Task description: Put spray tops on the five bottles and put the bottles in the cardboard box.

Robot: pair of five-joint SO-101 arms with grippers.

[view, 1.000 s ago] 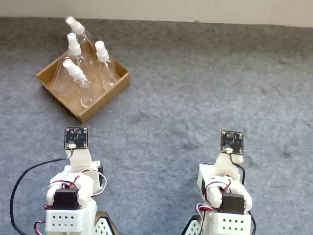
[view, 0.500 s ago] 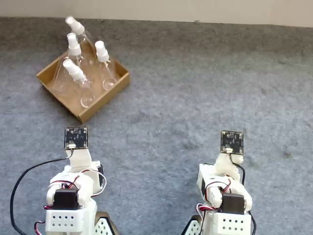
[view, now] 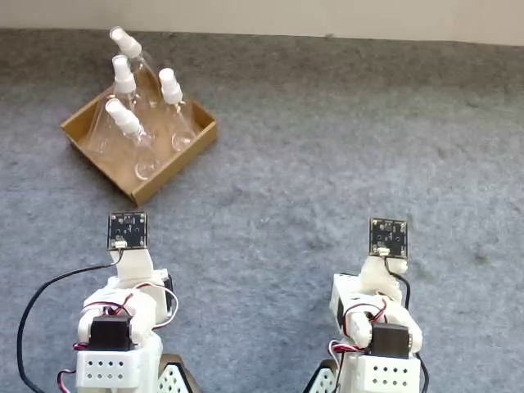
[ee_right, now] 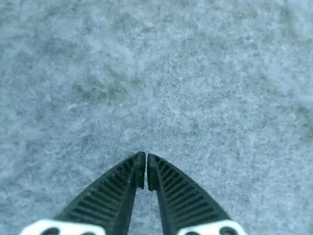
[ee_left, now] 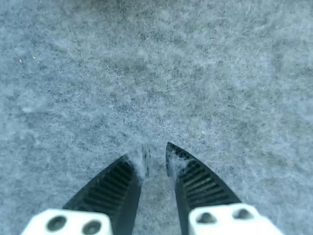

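A cardboard box [view: 175, 169] sits at the far left of the grey carpet. In it stand several clear bottles [view: 178, 124], each with a white spray top [view: 169, 84]; they lean toward the far side. Both arms are folded back at the near edge, well short of the box. The left arm [view: 123, 307] has its gripper [ee_left: 155, 154] just above bare carpet, open by a narrow gap, nothing between the fingers. The right arm [view: 372, 315] has its gripper [ee_right: 146, 164] shut and holding nothing, tips touching, over bare carpet.
Grey carpet [view: 344, 139] covers the whole table from the box to the right side. A pale wall strip [view: 327, 16] runs along the far edge.
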